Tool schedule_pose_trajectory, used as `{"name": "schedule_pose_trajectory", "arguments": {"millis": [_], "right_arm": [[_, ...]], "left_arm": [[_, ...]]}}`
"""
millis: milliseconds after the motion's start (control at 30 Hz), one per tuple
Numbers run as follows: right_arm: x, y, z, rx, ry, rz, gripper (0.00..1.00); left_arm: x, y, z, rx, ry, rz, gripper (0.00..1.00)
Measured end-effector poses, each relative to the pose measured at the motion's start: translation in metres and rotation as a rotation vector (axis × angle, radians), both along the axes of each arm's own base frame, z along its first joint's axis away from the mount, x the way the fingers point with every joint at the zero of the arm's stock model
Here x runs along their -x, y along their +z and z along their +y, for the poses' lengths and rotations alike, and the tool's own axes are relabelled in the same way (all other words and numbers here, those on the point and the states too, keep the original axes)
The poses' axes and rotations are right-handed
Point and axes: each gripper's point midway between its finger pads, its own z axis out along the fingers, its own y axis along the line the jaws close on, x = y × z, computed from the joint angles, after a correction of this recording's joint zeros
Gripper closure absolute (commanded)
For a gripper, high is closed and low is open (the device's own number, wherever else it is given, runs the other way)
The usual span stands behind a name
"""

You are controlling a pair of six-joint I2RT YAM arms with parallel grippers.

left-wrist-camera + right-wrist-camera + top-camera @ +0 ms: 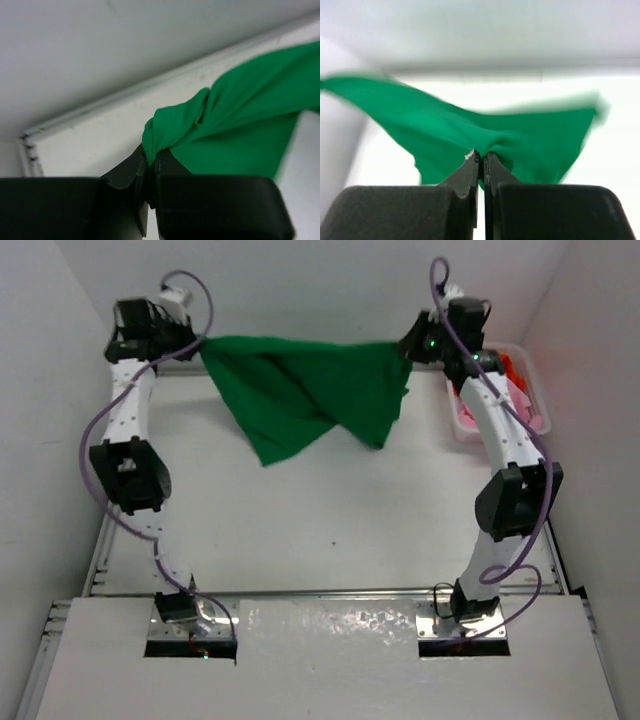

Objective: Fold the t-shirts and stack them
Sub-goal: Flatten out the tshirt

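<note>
The left gripper (148, 164) and right gripper (481, 157) clench the green t-shirt (300, 390), seemingly at corners; they should descend evenly, cloth taut.

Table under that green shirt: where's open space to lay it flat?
The middle of the table is bare, between the left arm and right arm, nearer than the hanging green shirt. The far right corner is crowded: the basket sits there.

Bright even light, green t-shirt (520, 135) blurred, perhaps by motion
</note>
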Motion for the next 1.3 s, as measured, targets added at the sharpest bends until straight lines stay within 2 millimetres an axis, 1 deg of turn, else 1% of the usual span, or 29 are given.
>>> {"name": "schedule_pose_trajectory", "arguments": {"millis": [33, 67, 100, 133, 167, 233, 267, 300, 367, 400, 467, 533, 600, 633, 700, 733, 800, 833, 867, 900, 933, 967, 1000, 1067, 1133, 1200, 1267, 1300], "right_arm": [[-0.003, 0.013, -0.003, 0.009, -0.001, -0.029, 1.0], [-0.008, 0.061, -0.011, 0.007, -0.013, -0.135, 1.0], [-0.004, 0.084, -0.015, 0.011, -0.017, -0.184, 1.0], [0.005, 0.102, -0.017, 0.017, -0.019, -0.224, 1.0], [0.015, 0.114, -0.02, 0.023, -0.021, -0.244, 1.0], [0.04, 0.126, -0.024, 0.035, -0.024, -0.269, 1.0], [0.054, 0.128, -0.025, 0.039, -0.021, -0.271, 1.0], [0.067, 0.128, -0.026, 0.045, -0.019, -0.272, 1.0], [0.094, 0.122, -0.029, 0.054, -0.015, -0.262, 1.0], [0.105, 0.118, -0.029, 0.056, -0.011, -0.26, 1.0], [0.131, 0.1, -0.029, 0.058, 0.006, -0.226, 1.0], [0.156, 0.074, -0.03, 0.061, 0.022, -0.185, 1.0], [0.18, 0.04, -0.027, 0.055, 0.05, -0.13, 1.0], [0.193, 0.02, -0.024, 0.05, 0.071, -0.089, 1.0], [0.215, -0.026, -0.018, 0.044, 0.103, 0.004, 1.0], [0.226, -0.05, -0.014, 0.043, 0.118, 0.061, 1.0], [0.247, -0.099, -0.005, 0.037, 0.147, 0.178, 1.0], [0.258, -0.119, -0.001, 0.034, 0.161, 0.233, 1.0], [0.27, -0.141, 0.005, 0.026, 0.181, 0.289, 1.0], [0.278, -0.155, 0.01, 0.022, 0.194, 0.324, 1.0], [0.288, -0.167, 0.014, 0.017, 0.209, 0.365, 1.0], [0.293, -0.173, 0.019, 0.009, 0.222, 0.389, 1.0], [0.295, -0.175, 0.023, 0.003, 0.231, 0.398, 1.0], [0.289, -0.173, 0.026, -0.008, 0.233, 0.378, 1.0], [0.284, -0.169, 0.028, -0.014, 0.231, 0.35, 1.0], [0.281, -0.166, 0.028, -0.016, 0.23, 0.332, 1.0], [0.279, -0.165, 0.029, -0.018, 0.231, 0.322, 1.0], [0.277, -0.164, 0.029, -0.02, 0.231, 0.315, 1.0]], "left_arm": [[0.003, 0.03, 0.005, 0.01, 0.016, -0.054, 1.0], [0.011, 0.058, 0.006, 0.022, 0.025, -0.1, 1.0], [0.021, 0.083, 0.005, 0.031, 0.027, -0.137, 1.0], [0.033, 0.104, 0.002, 0.03, 0.024, -0.166, 1.0], [0.045, 0.121, -0.001, 0.024, 0.02, -0.187, 1.0], [0.07, 0.145, -0.005, 0.001, 0.015, -0.214, 1.0], [0.081, 0.153, -0.008, -0.013, 0.011, -0.218, 1.0], [0.094, 0.158, -0.009, -0.03, 0.004, -0.217, 1.0], [0.115, 0.156, -0.009, -0.07, 0.002, -0.192, 1.0], [0.127, 0.15, -0.007, -0.094, 0.001, -0.169, 1.0], [0.15, 0.129, -0.004, -0.143, -0.005, -0.095, 1.0], [0.175, 0.096, 0.0, -0.2, -0.019, 0.007, 1.0], [0.2, 0.053, 0.004, -0.253, -0.038, 0.121, 0.87], [0.218, 0.024, 0.007, -0.28, -0.053, 0.208, 0.65], [0.253, -0.036, 0.013, -0.333, -0.09, 0.388, 0.49], [0.277, -0.072, 0.018, -0.356, -0.11, 0.511, 0.39], [0.324, -0.132, 0.029, -0.391, -0.134, 0.736, 0.38], [0.347, -0.154, 0.033, -0.402, -0.139, 0.836, 0.36], [0.366, -0.171, 0.038, -0.413, -0.138, 0.915, 0.36], [0.378, -0.178, 0.042, -0.423, -0.133, 0.962, 0.36], [0.385, -0.18, 0.045, -0.432, -0.126, 0.983, 0.36], [0.384, -0.178, 0.049, -0.443, -0.113, 0.972, 0.36], [0.379, -0.175, 0.051, -0.452, -0.101, 0.942, 0.36], [0.369, -0.163, 0.052, -0.462, -0.089, 0.87, 0.36], [0.363, -0.156, 0.047, -0.45, -0.09, 0.822, 0.35], [0.359, -0.158, 0.04, -0.425, -0.102, 0.801, 0.37], [0.362, -0.168, 0.03, -0.412, -0.14, 0.8, 0.39], [0.364, -0.174, 0.021, -0.416, -0.173, 0.783, 0.39]]}}
